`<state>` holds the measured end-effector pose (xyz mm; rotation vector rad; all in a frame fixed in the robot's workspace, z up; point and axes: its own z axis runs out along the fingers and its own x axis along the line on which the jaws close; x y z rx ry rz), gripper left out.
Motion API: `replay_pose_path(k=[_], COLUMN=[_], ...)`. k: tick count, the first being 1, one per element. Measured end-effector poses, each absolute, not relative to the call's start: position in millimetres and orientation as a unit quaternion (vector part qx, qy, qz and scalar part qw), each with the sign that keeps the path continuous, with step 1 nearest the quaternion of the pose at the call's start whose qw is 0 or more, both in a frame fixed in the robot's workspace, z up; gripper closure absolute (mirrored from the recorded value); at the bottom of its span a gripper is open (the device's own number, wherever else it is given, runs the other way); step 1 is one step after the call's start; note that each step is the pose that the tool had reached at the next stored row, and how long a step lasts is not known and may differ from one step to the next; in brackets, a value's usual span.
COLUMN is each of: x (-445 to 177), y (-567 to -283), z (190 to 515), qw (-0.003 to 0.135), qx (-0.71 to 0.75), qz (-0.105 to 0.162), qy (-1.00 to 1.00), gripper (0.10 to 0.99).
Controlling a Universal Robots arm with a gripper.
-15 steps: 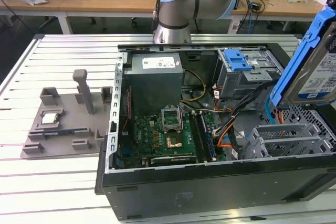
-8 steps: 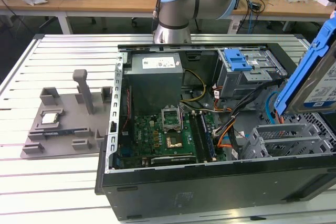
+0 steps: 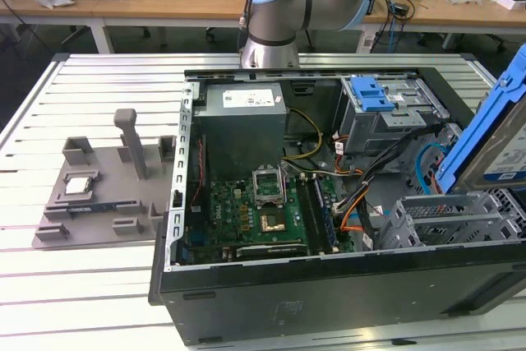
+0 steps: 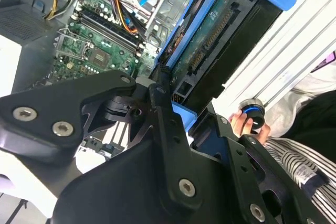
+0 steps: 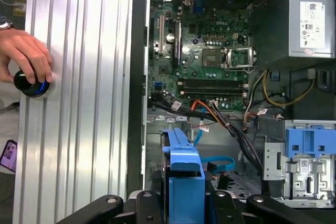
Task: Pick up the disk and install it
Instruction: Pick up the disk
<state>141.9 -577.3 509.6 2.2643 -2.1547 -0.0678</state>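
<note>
While hanging over the open computer case (image 3: pixel 329 293) at the exterior view's right, held the disk (image 3: pixel 503 150) tilted steeply on edge, blue rail uppermost and labelled silver face turned to the camera. Gripped it in the black gripper (image 4: pixel 189 103), jaws clamped on the blue carrier from both sides, as seen in both wrist views. Held it above the silver drive cage (image 3: pixel 448 219) at the near right of the case. Looked down, in the first wrist view, past the edge-on carrier onto the green motherboard (image 5: pixel 205 51), the grey power supply (image 5: pixel 310 19) and a blue latch (image 5: pixel 307 142) atop the far drive bay. Showed black, orange and blue cables (image 5: pixel 220 119) running between board and bays. Caught a person's hand (image 5: pixel 23 53) resting on a black knob (image 5: pixel 32 85) with a blue ring, on the ribbed aluminium table (image 5: pixel 79 103) beside the case and well apart from the gripper. Showed, at the exterior view's left, a grey fixture tray (image 3: pixel 99 203) on the table with a small square chip (image 3: pixel 78 187) lying in it.
</note>
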Motion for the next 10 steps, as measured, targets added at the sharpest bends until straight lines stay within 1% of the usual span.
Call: replay_pose_path(k=[10], x=[142], y=[-599], z=[509], qw=[0.008], qx=[0.724], qz=[-0.022], qy=[-0.689], gripper=[0.718])
